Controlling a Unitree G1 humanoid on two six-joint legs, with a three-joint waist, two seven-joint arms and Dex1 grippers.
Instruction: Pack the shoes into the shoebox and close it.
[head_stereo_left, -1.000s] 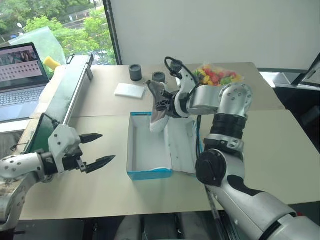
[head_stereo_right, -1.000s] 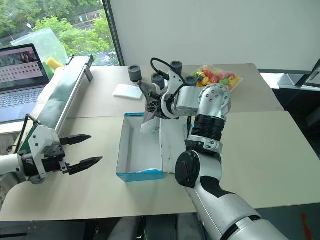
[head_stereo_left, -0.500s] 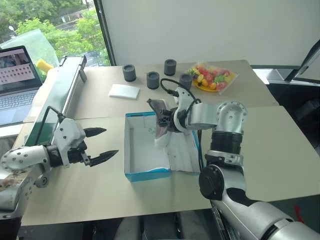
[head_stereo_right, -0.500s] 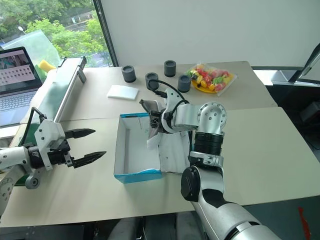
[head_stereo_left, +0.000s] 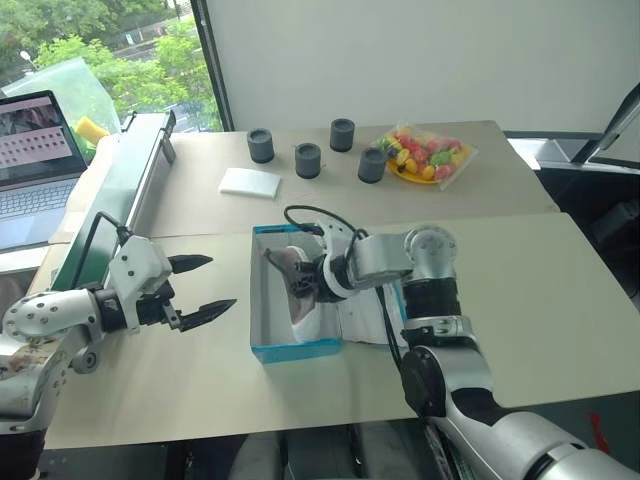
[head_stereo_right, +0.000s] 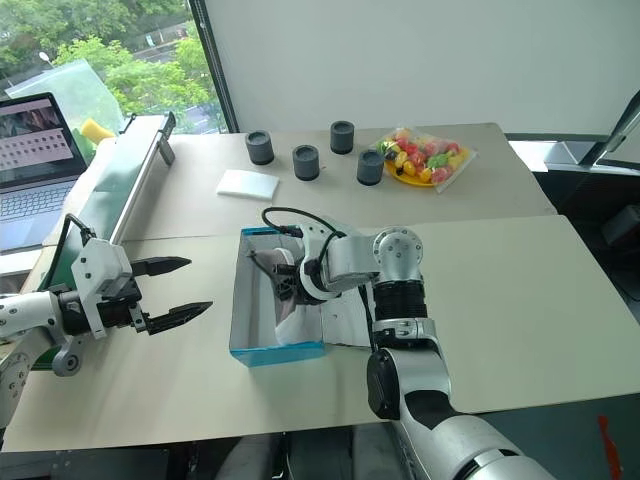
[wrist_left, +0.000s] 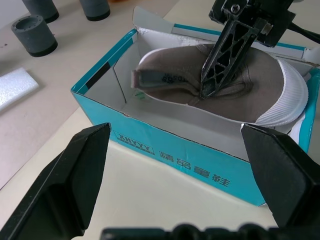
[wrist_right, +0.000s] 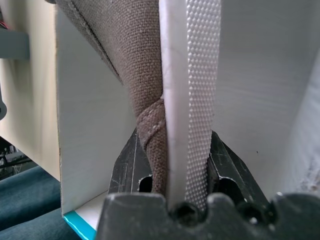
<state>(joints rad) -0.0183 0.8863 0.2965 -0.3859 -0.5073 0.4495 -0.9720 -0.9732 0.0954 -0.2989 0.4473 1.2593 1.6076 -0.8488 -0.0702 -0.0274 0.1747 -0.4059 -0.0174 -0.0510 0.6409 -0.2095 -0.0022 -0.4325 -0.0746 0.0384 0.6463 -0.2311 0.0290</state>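
Observation:
The shoebox (head_stereo_left: 297, 349), bright blue outside and white inside, stands open at the middle of the table, and its lid (head_stereo_left: 368, 318) lies flat on its right. My right gripper (head_stereo_left: 306, 283) reaches down into the box, shut on a grey-taupe shoe (wrist_left: 170, 82) with a pale sole (wrist_right: 200, 75). The shoe lies tilted on its side within the box walls (wrist_left: 185, 156). One black finger (wrist_right: 126, 165) presses the fabric and the other the sole. My left gripper (head_stereo_left: 222, 283) hovers left of the box, open with nothing in it.
Several dark grey cylinders (head_stereo_left: 261, 146) and a flat white pad (head_stereo_left: 247, 181) sit at the back of the table. A bag of colourful pieces (head_stereo_left: 425, 155) lies at the back right. A laptop (head_stereo_left: 35, 150) and a long green rail (head_stereo_left: 120, 190) line the left side.
My right gripper has come down with the shoe, from upright above the box's far end to tilted on its side inside the box. The left gripper has kept still.

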